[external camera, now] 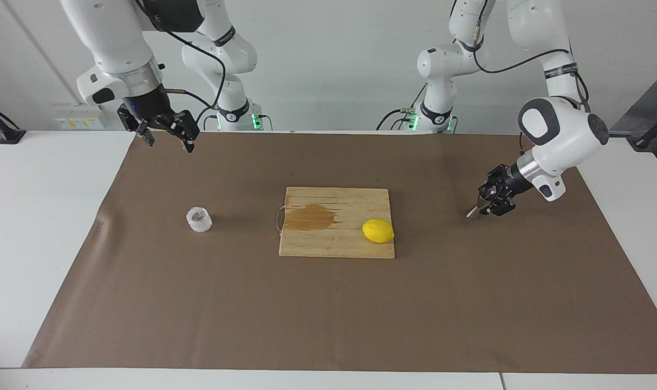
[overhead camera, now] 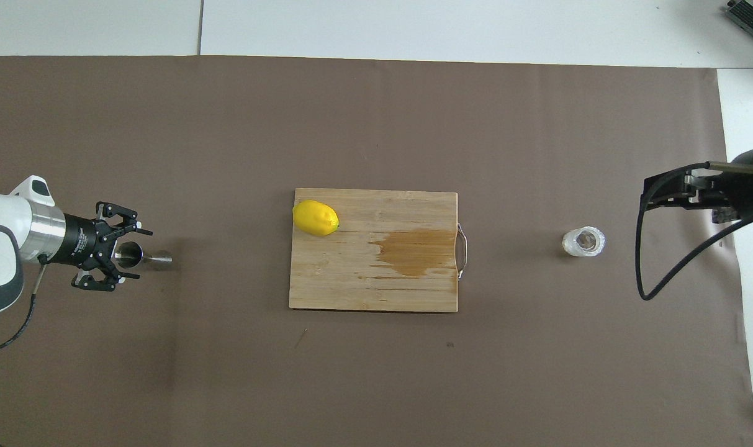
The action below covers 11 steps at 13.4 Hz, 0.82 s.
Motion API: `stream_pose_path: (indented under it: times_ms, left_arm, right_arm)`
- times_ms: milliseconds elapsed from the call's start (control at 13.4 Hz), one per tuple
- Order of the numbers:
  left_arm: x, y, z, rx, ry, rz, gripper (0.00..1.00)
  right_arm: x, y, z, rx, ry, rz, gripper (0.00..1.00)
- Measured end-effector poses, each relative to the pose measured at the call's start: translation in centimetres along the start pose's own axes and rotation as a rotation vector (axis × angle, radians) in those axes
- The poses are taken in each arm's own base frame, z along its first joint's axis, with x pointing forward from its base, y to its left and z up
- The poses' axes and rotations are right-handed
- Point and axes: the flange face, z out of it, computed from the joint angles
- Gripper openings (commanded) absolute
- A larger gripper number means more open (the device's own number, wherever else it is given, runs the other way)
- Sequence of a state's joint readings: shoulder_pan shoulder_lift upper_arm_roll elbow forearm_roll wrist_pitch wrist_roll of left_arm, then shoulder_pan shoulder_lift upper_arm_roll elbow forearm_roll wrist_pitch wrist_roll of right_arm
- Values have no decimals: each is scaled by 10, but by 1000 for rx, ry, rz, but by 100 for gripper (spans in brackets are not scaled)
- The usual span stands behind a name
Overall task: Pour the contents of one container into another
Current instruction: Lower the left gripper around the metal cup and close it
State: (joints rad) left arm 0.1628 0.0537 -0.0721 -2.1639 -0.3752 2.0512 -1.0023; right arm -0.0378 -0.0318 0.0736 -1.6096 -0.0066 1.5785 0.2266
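Note:
The silvery metal jigger (external camera: 476,209) (overhead camera: 145,257) stands on the brown mat at the left arm's end of the table. My left gripper (external camera: 491,199) (overhead camera: 125,253) is down at the jigger, open, with its jaws on either side of the upper cone and a narrow gap on each side. The small clear ribbed glass cup (external camera: 199,219) (overhead camera: 583,242) stands alone on the mat toward the right arm's end. My right gripper (external camera: 169,143) (overhead camera: 653,196) hangs open and empty, high over the mat's edge, and the right arm waits there.
A wooden cutting board (external camera: 328,244) (overhead camera: 351,285) with a dark wet stain lies mid-table. A yellow lemon (external camera: 378,231) (overhead camera: 315,218) rests on its corner toward the left arm's end. The brown mat (external camera: 328,314) covers most of the white table.

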Motion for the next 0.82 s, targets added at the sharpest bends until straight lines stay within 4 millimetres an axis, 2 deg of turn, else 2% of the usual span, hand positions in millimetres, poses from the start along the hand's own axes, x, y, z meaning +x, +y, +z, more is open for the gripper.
stream_pose_path:
  times_ms: [75,522,821]
  left_arm:
    - [0,0,0,2,-2,0,79]
    - [0,0,0,3,-2,0,60]
    - [0,0,0,4,-3,0,50]
  right_arm:
    - [0,0,0,0,0,0,100]
    - [0,0,0,0,0,0,100]
    - [0,0,0,0,0,0,100]
